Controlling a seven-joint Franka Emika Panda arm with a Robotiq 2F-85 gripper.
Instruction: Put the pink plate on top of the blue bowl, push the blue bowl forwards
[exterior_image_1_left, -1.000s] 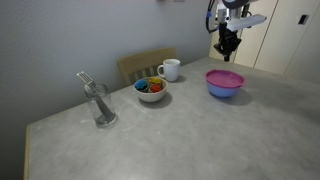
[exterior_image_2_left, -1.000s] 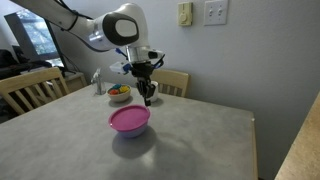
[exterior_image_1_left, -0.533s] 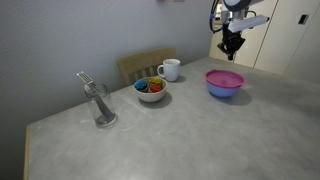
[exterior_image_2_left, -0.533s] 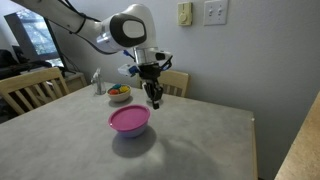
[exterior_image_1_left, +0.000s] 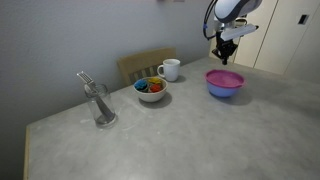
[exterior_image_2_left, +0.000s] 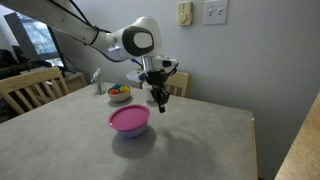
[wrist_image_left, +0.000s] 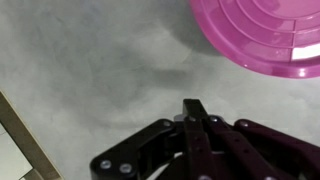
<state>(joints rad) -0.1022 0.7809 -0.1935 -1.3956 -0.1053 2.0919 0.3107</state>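
Note:
The pink plate (exterior_image_1_left: 225, 78) lies on top of the blue bowl (exterior_image_1_left: 224, 90) on the grey table; both also show in an exterior view, plate (exterior_image_2_left: 129, 119) on bowl (exterior_image_2_left: 129, 130). In the wrist view the plate (wrist_image_left: 262, 35) fills the upper right corner. My gripper (exterior_image_1_left: 224, 58) hangs above the table just behind the bowl, apart from it; it also shows in an exterior view (exterior_image_2_left: 160, 106). Its fingers are pressed together and hold nothing, as the wrist view (wrist_image_left: 195, 107) shows.
A white bowl with colourful contents (exterior_image_1_left: 151, 89), a white mug (exterior_image_1_left: 170, 69) and a glass with a utensil (exterior_image_1_left: 99, 104) stand on the table (exterior_image_1_left: 180, 140). A wooden chair (exterior_image_1_left: 145, 66) stands behind it. The table edge shows at the lower left of the wrist view (wrist_image_left: 25, 150).
The arm has shifted sideways behind the bowl, with the gripper still shut. The plate and bowl have not moved.

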